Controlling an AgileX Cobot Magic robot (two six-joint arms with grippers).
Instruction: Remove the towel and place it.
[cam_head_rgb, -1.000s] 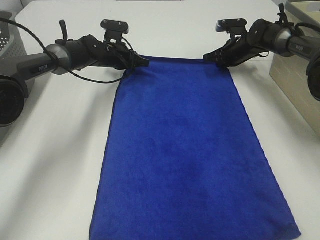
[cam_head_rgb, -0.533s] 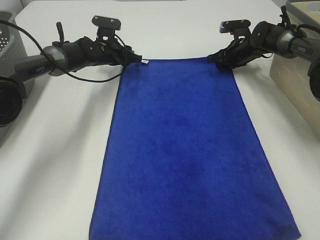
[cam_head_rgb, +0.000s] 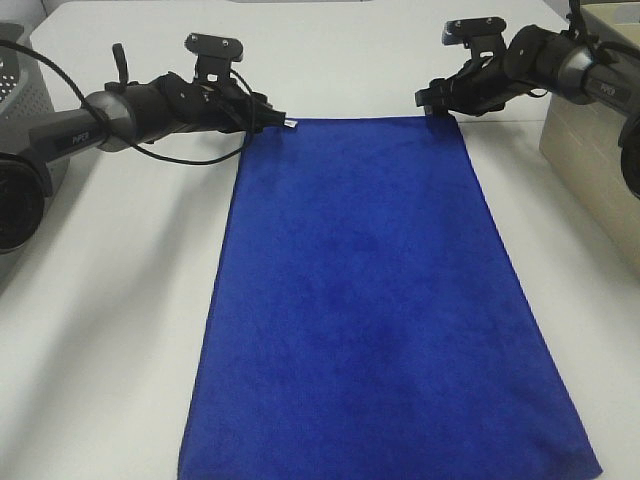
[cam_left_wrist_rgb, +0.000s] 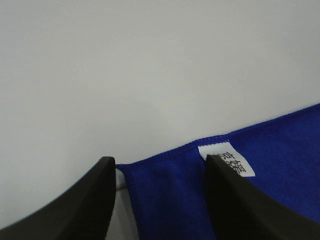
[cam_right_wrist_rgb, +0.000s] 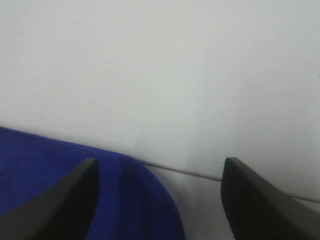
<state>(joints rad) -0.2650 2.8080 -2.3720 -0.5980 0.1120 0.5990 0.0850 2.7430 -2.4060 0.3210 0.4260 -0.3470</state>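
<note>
I see the towel (cam_head_rgb: 380, 300) lying flat on the white desk (cam_head_rgb: 120, 330), its long axis running from the near edge away toward the arms. My left gripper (cam_head_rgb: 270, 122) sits at the far left corner by the white tag (cam_head_rgb: 290, 124), jaws apart. My right gripper (cam_head_rgb: 432, 100) hangs just over the far right corner, jaws spread wide, holding nothing.
</note>
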